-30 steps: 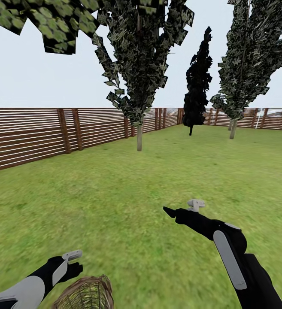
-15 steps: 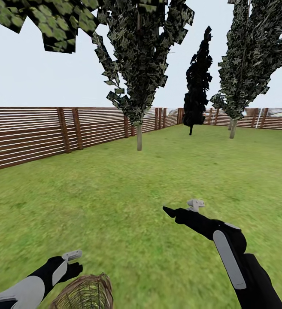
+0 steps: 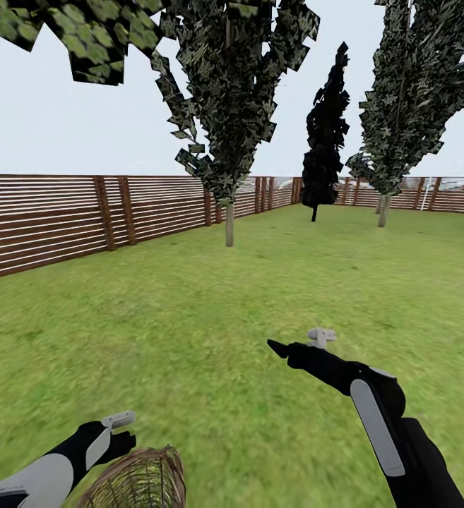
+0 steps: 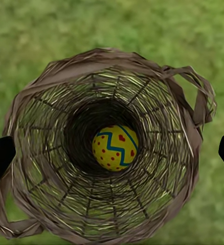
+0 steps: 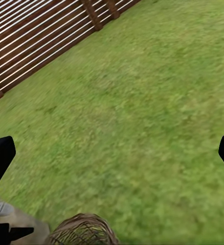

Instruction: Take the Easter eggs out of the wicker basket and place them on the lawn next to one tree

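Looking straight down through our left gripper (image 4: 112,153), fingers spread wide apart either side of the wicker basket (image 4: 40,148), we see one Easter egg (image 4: 115,147) at its bottom, ready for reaching in. Our right gripper (image 3: 299,343) (also spread, empty) waits over the lawn (image 3: 210,303).

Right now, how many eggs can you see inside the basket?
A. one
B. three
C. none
A: looking straight down into the basket from the left wrist view, a single yellow egg with red hearts and a blue zigzag lies at the bottom.
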You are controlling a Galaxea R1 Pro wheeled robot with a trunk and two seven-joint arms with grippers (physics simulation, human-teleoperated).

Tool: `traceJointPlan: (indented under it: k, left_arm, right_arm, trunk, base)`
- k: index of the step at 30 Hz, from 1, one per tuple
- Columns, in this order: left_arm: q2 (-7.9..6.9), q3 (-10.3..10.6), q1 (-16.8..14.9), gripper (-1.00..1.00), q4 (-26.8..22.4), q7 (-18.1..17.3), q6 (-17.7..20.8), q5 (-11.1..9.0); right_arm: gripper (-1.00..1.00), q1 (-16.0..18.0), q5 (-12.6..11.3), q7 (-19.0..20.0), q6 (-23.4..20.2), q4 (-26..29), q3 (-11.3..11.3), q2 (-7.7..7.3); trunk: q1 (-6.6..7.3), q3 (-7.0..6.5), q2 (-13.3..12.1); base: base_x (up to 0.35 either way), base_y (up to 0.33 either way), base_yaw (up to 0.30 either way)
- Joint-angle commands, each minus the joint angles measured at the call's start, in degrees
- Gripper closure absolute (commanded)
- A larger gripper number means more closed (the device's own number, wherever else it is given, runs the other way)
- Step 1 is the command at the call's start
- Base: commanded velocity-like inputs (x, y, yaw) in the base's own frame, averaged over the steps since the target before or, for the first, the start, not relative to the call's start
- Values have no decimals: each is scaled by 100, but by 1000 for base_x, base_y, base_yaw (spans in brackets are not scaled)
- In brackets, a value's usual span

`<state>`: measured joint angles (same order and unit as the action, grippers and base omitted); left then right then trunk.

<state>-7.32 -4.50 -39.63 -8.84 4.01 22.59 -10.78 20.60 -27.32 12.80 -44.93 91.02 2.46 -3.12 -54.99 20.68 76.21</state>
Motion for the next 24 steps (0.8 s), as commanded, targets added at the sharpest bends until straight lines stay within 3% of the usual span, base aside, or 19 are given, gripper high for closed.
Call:
traceJointPlan:
  k: [1, 24]
  left_arm:
    - [3, -46, -1, -100, -13, 30, 35, -39]
    - [-5, -49, -1, -100, -13, 30, 48, -47]
  right_arm:
    - [-100, 5, 16, 21, -13, 4, 0, 0]
    - [-100, -6, 16, 21, 2, 4, 0, 4]
  trunk:
    - [-23, 25, 46]
    - [-528, 438, 968]
  base:
    - [0, 0, 0]
    - [0, 0, 0]
